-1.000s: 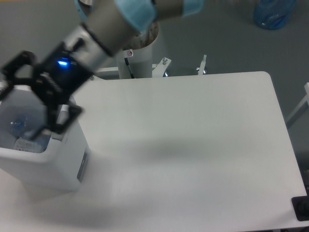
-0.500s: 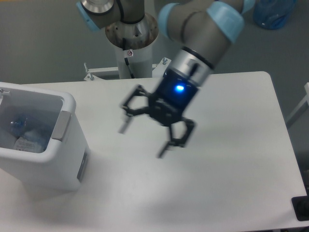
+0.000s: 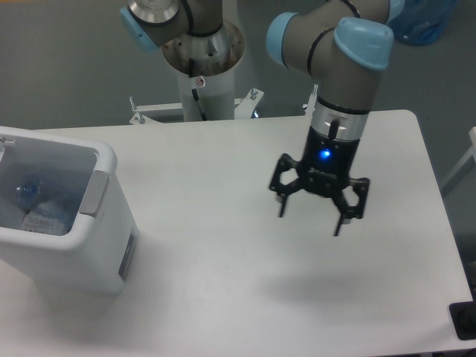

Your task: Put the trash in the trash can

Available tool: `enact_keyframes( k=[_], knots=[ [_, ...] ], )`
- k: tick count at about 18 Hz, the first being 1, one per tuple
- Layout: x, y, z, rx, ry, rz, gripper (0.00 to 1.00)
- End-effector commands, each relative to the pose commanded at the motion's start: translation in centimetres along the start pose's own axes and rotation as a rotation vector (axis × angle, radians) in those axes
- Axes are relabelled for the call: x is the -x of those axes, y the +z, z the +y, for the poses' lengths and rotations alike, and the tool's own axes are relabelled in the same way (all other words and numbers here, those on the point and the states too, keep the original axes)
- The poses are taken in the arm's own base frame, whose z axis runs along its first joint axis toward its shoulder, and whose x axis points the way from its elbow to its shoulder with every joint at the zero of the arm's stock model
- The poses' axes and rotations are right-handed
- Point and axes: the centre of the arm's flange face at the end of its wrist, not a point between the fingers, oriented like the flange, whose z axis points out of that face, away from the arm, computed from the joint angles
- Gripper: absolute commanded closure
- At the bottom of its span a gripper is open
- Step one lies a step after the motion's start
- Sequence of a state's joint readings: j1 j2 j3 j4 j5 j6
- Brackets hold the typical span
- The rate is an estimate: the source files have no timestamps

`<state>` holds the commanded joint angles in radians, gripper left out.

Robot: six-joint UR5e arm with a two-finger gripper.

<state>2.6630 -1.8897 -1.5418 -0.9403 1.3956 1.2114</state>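
The white trash can (image 3: 104,223) stands at the table's left edge, with a grey panel on its right rim. Inside it lies the crushed clear bottle (image 3: 30,195) with its blue cap, and something white (image 3: 46,217) lies beside it, too dim to name surely as the paper wad. My gripper (image 3: 310,222) hangs open and empty above the right half of the table, fingers pointing down, far from the can.
The arm's base column (image 3: 202,71) stands behind the table's far edge. A blue object (image 3: 421,21) sits on the floor at the top right. A dark object (image 3: 465,320) shows at the lower right corner.
My gripper was over the trash can a second ago. It has swung right across the table and now hangs open above the right half.
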Motion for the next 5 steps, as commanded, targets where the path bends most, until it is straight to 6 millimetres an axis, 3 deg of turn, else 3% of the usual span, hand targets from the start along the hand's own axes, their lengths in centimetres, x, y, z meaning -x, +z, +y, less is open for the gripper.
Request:
enact_keyframes(
  k=[5],
  knots=[
    [0.19, 0.25, 0.05, 0.022, 0.019, 0.012, 0.0]
  ],
)
